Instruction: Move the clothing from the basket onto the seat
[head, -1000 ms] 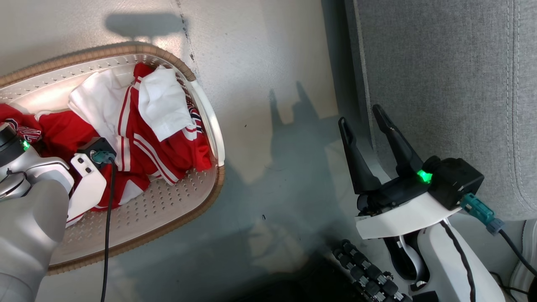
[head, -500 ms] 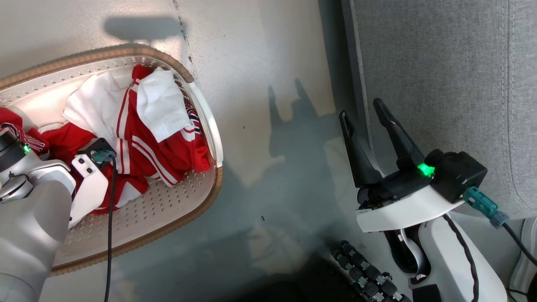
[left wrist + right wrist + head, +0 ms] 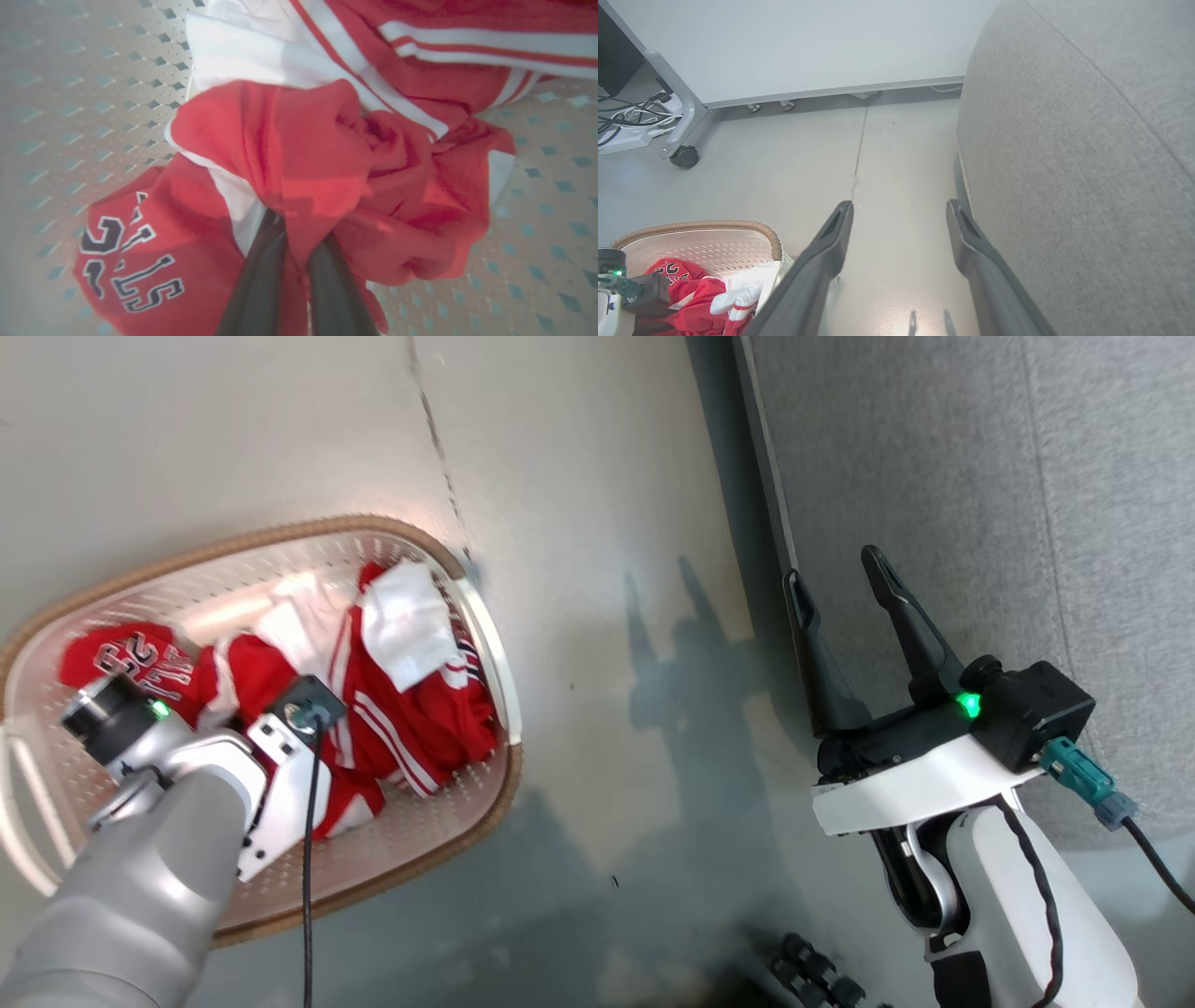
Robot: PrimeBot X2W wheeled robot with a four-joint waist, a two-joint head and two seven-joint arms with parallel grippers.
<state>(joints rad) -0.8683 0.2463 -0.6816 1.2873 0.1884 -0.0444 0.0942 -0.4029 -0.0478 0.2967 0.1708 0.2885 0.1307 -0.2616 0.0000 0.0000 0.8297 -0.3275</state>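
The basket [image 3: 280, 530] stands on the floor [image 3: 579, 476], well apart from the seat [image 3: 980, 523], and holds all the clothing [image 3: 420, 719]. That clothing is a rumpled red heap with white stripes and panels.

The left gripper [image 3: 296, 261] reaches down into the heap, its fingers [image 3: 261, 280] clamped together on a red fold. The wrist view is blurred, so I cannot tell whether the fold has left the basket floor.

The right gripper [image 3: 834, 569] hovers with jaws apart, just beside the seat's edge, holding nothing.

Against a second ago the head camera has shifted, bringing more of the basket's left end into view. The heap looks more gathered.

The basket's long axis runs from lower left to upper right in the head view. The heap follows it, lettered garment at the left end and white panel toward the seat.
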